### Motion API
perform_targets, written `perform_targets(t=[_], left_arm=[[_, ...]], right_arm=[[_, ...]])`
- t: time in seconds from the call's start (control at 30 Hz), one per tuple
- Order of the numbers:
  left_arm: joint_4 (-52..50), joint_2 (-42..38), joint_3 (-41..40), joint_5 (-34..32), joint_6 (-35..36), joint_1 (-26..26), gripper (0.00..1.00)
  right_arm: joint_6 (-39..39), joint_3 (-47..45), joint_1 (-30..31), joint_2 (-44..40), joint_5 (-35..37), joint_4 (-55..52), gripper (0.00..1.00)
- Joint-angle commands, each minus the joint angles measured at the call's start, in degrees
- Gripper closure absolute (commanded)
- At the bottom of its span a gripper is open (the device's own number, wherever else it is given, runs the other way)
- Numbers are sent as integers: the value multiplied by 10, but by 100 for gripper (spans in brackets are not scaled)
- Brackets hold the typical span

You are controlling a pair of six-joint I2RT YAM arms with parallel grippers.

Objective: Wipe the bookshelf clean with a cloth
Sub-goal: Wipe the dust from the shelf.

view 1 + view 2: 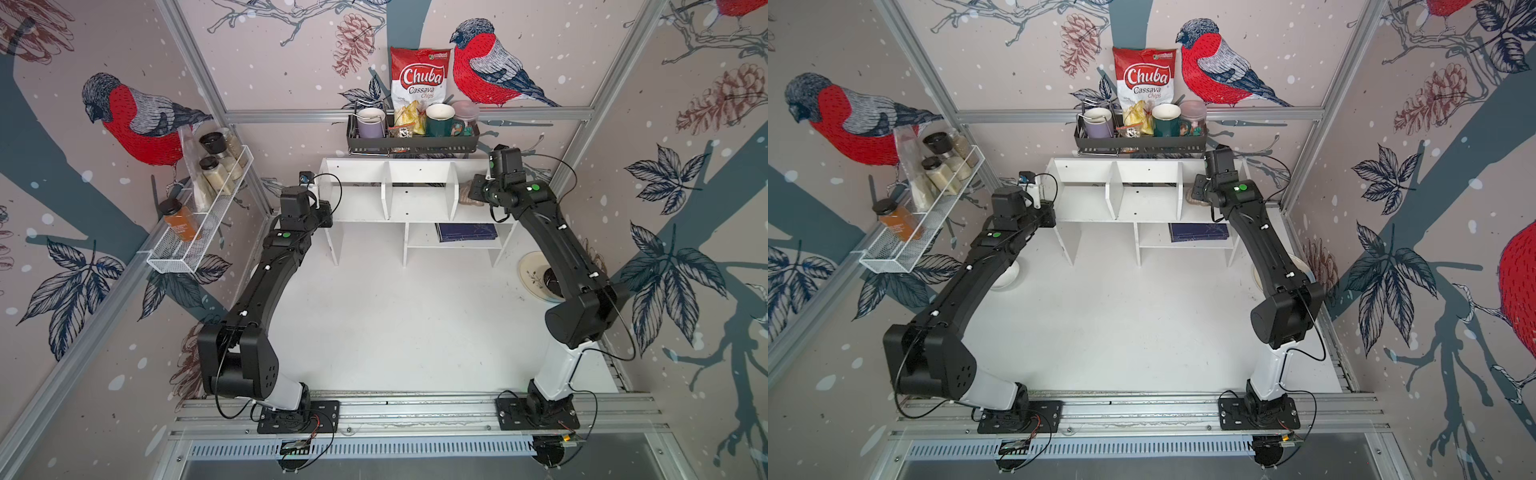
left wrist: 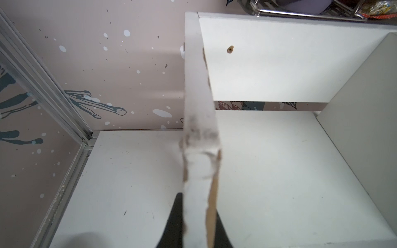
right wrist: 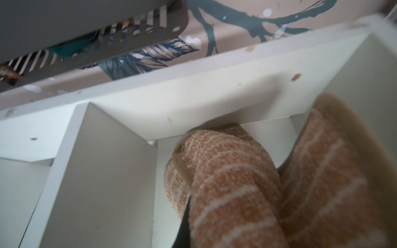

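Right wrist view: right tool [image 1: 477,190] pinched on cloth [image 3: 232,182] inside bookshelf's [image 3: 193,94] right upper compartment, left tool [image 2: 197,204] clamping left end panel [image 2: 199,85]; best pressed flat, swept far corner to near edge.

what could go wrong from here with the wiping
1. The right gripper, shut on the cloth in the rightmost upper compartment of the bookshelf, works close under the black rack of mugs; lifting carelessly could bump it.
2. The left gripper clamps the chipped end panel near its edge; it might slip and let the bookshelf shift.
3. The cloth is bunched, so corners may go unwiped.
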Motion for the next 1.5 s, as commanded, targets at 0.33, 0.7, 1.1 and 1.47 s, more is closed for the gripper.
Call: perform_targets(t=[0.33, 0.7, 1.1, 1.47], left_arm=[[-120, 13, 4, 105, -25, -8, 100], [-128, 13, 7, 106, -20, -8, 100], [-134, 15, 11, 105, -20, -8, 100], [-140, 19, 16, 107, -23, -8, 100]], right_arm=[[-23, -123, -24, -89, 90, 3, 100], [-25, 106, -26, 23, 82, -34, 100], [-17, 39, 33, 9, 59, -24, 100], [-28, -102, -7, -85, 96, -30, 71]])
